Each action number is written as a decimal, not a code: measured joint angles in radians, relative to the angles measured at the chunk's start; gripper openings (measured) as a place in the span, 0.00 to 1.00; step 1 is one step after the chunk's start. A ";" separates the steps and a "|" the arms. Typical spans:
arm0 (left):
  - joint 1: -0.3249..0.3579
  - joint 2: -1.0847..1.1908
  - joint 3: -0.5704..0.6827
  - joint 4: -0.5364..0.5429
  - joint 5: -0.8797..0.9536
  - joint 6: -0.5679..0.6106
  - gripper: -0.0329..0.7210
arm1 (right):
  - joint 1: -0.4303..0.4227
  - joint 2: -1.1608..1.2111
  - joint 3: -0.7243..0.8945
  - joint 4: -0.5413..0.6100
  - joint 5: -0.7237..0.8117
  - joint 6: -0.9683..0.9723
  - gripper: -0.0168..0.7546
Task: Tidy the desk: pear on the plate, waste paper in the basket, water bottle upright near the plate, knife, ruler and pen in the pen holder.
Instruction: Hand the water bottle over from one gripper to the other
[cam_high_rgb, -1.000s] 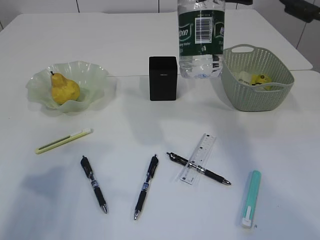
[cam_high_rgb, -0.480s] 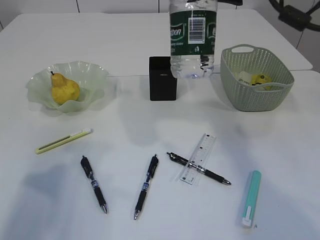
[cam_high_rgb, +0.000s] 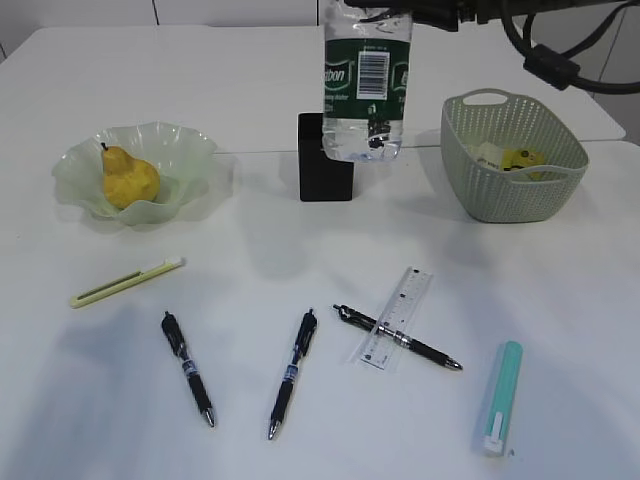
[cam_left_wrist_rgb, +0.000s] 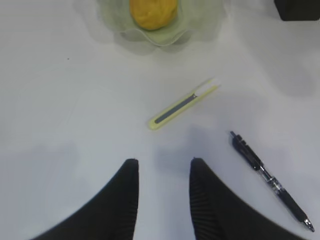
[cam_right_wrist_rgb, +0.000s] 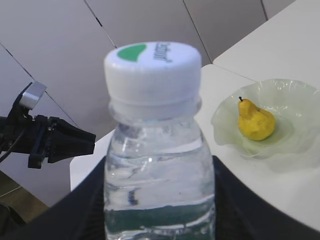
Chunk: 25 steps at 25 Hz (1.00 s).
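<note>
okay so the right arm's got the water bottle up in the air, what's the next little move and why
Probably carry the water bottle slightly further left, then lower it upright onto bare desk by the pen holder. The right end effector holds it aloft in front of the pen holder, well short of the plate, where the pear already sits.

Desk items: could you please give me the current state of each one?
water bottle: capped, upright, airborne in right pincer
pear: on plate
waste paper: in basket
ruler: lying across a pen
left pincer: open, empty
</note>
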 joint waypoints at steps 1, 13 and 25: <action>0.000 0.002 0.002 -0.019 -0.017 0.021 0.36 | 0.000 0.000 0.000 0.002 0.000 0.000 0.53; 0.000 0.075 0.057 -0.354 -0.240 0.333 0.36 | 0.057 0.016 0.000 0.007 -0.006 -0.080 0.53; 0.000 0.091 0.073 -0.377 -0.259 0.387 0.36 | 0.084 0.033 0.000 0.007 -0.007 -0.095 0.53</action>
